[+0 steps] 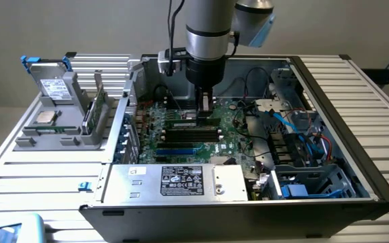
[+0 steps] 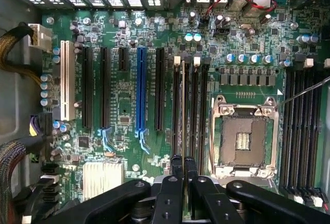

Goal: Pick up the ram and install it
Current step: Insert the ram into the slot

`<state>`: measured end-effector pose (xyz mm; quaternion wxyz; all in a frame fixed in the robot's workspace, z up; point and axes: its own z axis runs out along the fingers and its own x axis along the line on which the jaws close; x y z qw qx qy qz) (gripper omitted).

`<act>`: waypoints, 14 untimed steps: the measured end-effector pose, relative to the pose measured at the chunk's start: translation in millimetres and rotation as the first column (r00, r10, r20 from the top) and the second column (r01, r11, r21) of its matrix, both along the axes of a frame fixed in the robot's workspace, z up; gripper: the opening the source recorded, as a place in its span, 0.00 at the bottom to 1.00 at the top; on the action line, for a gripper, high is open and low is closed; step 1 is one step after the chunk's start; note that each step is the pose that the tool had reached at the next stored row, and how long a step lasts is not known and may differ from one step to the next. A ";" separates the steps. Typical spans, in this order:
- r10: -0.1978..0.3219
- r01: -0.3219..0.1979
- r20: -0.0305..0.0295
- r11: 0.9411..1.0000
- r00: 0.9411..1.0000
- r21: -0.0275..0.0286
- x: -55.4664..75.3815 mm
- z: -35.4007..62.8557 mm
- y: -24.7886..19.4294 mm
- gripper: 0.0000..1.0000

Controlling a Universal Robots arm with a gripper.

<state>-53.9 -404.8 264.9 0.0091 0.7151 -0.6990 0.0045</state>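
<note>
Grips the long thin green circuit-board ram (image 2: 183, 110) edge-on in the nearly closed black end effector (image 2: 183, 164), straight beneath it, long axis parallel to the black plastic slots (image 2: 203, 115).

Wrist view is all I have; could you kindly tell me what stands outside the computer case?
Observer: A grey rack stands beside the case, on the exterior view's left.
Operator: What does it hold?
Observer: A thin green board on edge, and a silver drive farther back.
Operator: And above my camera?
Observer: The arm stands upright, reaching straight down into the open case, with the tool gripping the memory stick.
</note>
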 end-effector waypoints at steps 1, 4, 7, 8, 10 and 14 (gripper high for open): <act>0.000 0.000 0.000 1.000 1.000 0.000 0.0 0.0 0.0 0.13; 0.000 0.000 0.000 1.000 1.000 0.000 -0.4 -2.0 0.2 0.13; 0.000 0.000 0.002 1.000 1.000 0.000 -1.1 -6.4 0.6 0.13; 0.000 0.000 0.002 1.000 1.000 0.000 -1.3 -7.9 0.6 0.13; 0.000 0.000 0.003 1.000 1.000 0.000 -1.6 -10.9 0.6 0.13; 0.000 0.000 0.004 1.000 1.000 -0.001 -3.3 -16.0 0.6 0.13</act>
